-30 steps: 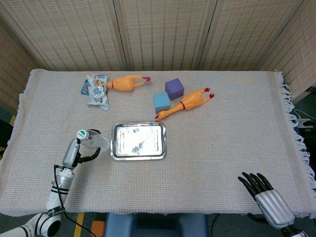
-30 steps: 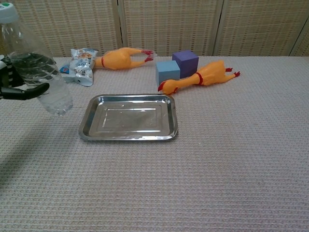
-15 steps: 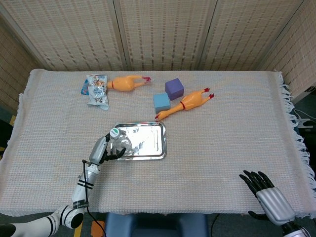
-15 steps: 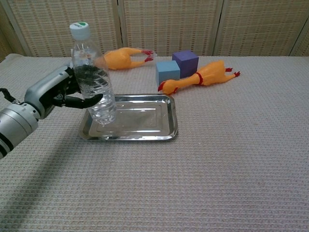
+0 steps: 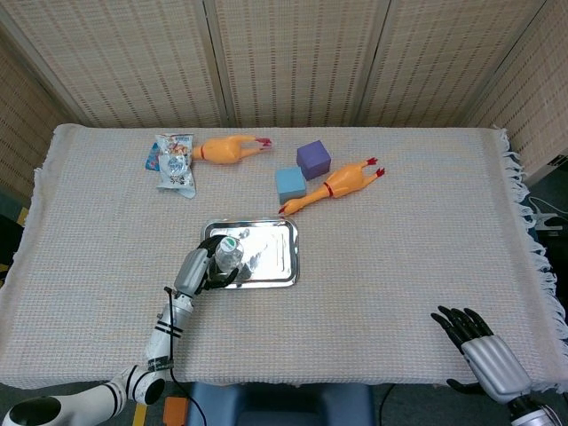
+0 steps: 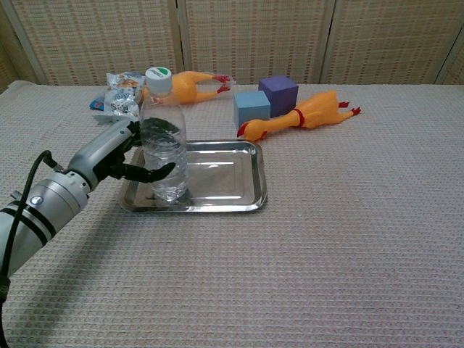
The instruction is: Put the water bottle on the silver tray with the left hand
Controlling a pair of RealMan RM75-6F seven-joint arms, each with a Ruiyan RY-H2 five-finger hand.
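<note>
A clear water bottle (image 6: 164, 141) with a white and green cap stands upright on the left part of the silver tray (image 6: 225, 181). My left hand (image 6: 116, 156) grips the bottle around its middle. From the head view the bottle (image 5: 229, 251) and the left hand (image 5: 197, 269) sit over the tray's (image 5: 271, 257) left side. My right hand (image 5: 484, 355) hovers at the table's near right corner, fingers spread, holding nothing.
Behind the tray lie two yellow rubber chickens (image 6: 301, 114) (image 6: 181, 87), a blue cube (image 6: 251, 108), a purple cube (image 6: 279, 91) and a snack packet (image 6: 119, 98). A woven cloth covers the table; a fringe hangs at its right edge (image 5: 532, 240).
My left hand has carried the bottle rightward from beside the tray onto its left part and lowered it until it stands on the tray. The right hand has stayed put.
</note>
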